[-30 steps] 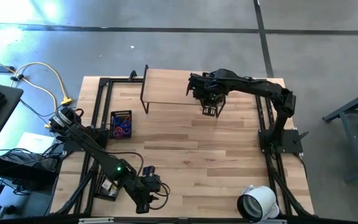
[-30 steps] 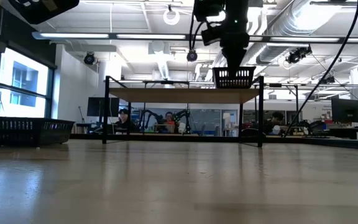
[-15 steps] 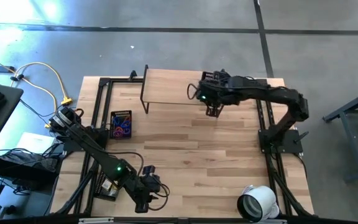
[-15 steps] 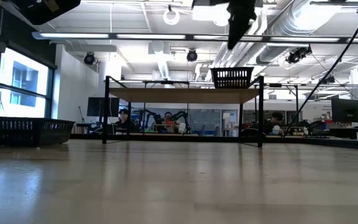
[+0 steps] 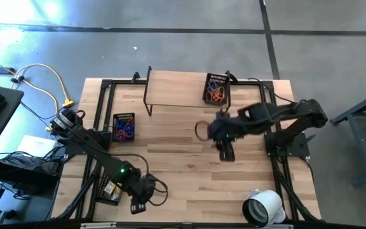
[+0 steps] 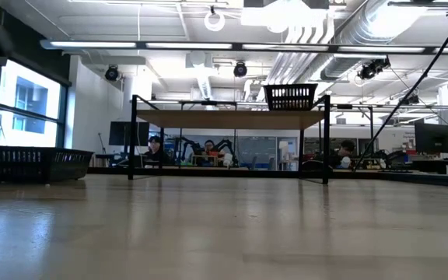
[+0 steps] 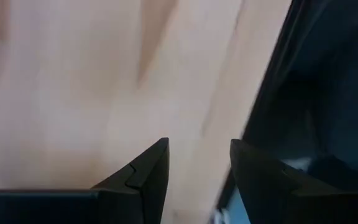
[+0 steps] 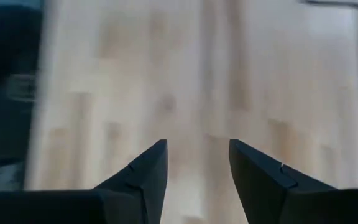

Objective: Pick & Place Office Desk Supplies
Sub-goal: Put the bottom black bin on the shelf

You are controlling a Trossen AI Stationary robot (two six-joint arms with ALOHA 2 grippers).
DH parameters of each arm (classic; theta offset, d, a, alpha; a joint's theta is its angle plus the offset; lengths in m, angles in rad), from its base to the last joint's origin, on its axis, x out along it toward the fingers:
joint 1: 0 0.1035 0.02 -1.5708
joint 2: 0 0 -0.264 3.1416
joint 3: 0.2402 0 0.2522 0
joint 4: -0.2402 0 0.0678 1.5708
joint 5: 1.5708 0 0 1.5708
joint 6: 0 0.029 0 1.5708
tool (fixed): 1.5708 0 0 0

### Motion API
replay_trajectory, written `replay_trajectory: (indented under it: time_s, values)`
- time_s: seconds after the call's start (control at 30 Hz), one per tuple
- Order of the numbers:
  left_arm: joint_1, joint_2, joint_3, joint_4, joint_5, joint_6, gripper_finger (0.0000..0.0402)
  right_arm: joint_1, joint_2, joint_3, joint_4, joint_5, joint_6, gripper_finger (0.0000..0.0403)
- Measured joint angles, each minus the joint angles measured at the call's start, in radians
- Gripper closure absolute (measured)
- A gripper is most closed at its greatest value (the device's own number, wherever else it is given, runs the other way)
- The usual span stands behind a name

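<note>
While both grippers' fingers gape, orange-blue supplies (image 5: 216, 94) tangled in shelf basket (image 5: 223, 83).

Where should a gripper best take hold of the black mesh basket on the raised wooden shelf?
Probably at the rim of one short wall of the black mesh basket, coming from above: it stands upright and open-topped on the raised wooden shelf, and its walls are thin enough for two fingers.

Orange bands (image 5: 216, 97) in shelf basket; purple-blue loops (image 5: 124, 129) in left basket.

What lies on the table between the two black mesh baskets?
In the high view, the shelf's left legs stand between the left basket and the right basket; otherwise bare wood.
</note>
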Motion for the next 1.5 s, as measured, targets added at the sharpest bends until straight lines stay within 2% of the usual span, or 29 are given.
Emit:
replay_trajectory:
  time_s: [0.17, 0.37, 0.5, 0.63, 0.73, 0.83, 0.97, 1.17, 1.27, 1.5]
  values:
    - [-0.044, 0.000, 0.000, -0.003, 0.091, -0.172, 0.0237, 0.104, 0.006, -0.046, 0.175, -0.119, -0.005, 0.0243]
    - [-0.126, -0.001, 0.000, -0.002, 0.128, -0.333, 0.0237, 0.189, 0.006, -0.114, 0.317, -0.115, -0.045, 0.0243]
    - [-0.175, -0.001, 0.000, -0.002, 0.128, -0.511, 0.0237, 0.214, 0.006, -0.174, 0.391, -0.119, -0.057, 0.0243]
    - [-0.206, -0.002, 0.000, -0.003, 0.053, -0.701, 0.0237, 0.212, 0.006, -0.210, 0.412, -0.115, -0.057, 0.0243]
    - [-0.219, -0.002, 0.000, -0.008, -0.027, -0.795, 0.0237, 0.208, 0.006, -0.241, 0.439, -0.116, -0.057, 0.0243]
    - [-0.237, -0.002, 0.000, -0.033, -0.048, -0.860, 0.0237, 0.204, 0.006, -0.260, 0.472, -0.120, -0.057, 0.0243]
    - [-0.265, -0.002, 0.000, -0.049, 0.016, -0.863, 0.0237, 0.204, 0.006, -0.269, 0.484, -0.119, -0.062, 0.0243]
    - [-0.298, -0.002, 0.000, -0.047, 0.125, -0.741, 0.0237, 0.204, 0.006, -0.269, 0.500, -0.120, -0.090, 0.0243]
    - [-0.305, -0.002, 0.000, -0.071, 0.134, -0.638, 0.0237, 0.204, 0.006, -0.269, 0.523, -0.120, -0.114, 0.0243]
    - [-0.335, -0.001, 0.000, -0.276, 0.139, -0.449, 0.0237, 0.204, 0.006, -0.269, 0.556, -0.120, -0.137, 0.0243]
